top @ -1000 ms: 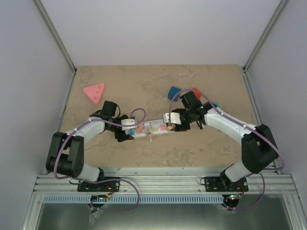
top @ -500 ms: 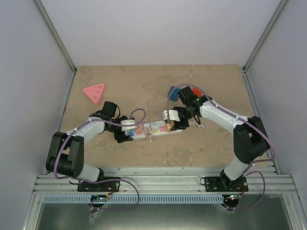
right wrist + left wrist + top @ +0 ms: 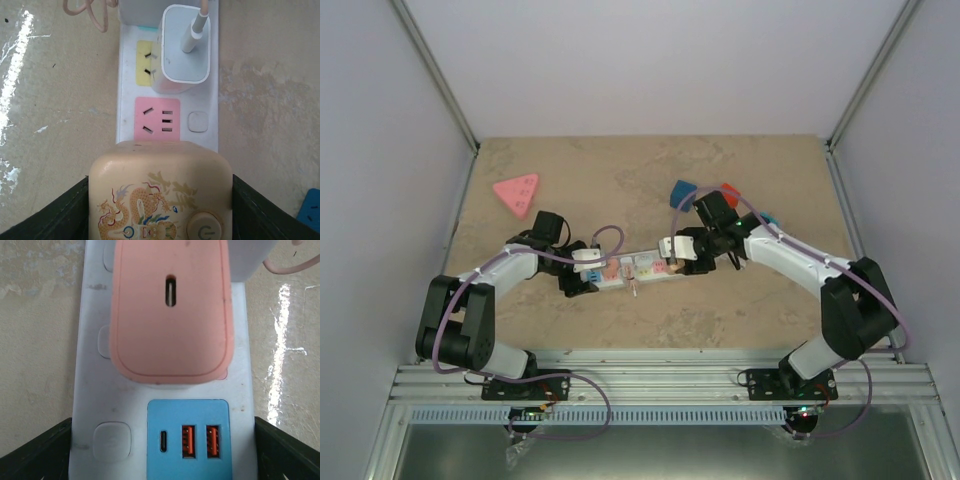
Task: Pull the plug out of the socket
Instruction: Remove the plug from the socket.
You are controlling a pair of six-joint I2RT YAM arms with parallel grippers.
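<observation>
**Right tool on the plug, left tool bracing the strip**

Our right tool (image 3: 682, 252) is closed on the cream, rounded plastic plug with a dragon print (image 3: 160, 195), with a finger against each flank. The plug sits at the right end of the long white plastic power strip with pastel outlets (image 3: 205, 140), nearest the right arm. Our left tool (image 3: 580, 272) clamps the strip's opposite end across its width. The strip's long axis runs left to right across the mottled beige bench (image 3: 720, 315), between the two tools. We judge the pull must go straight off the strip's face while the left side holds it down.
</observation>
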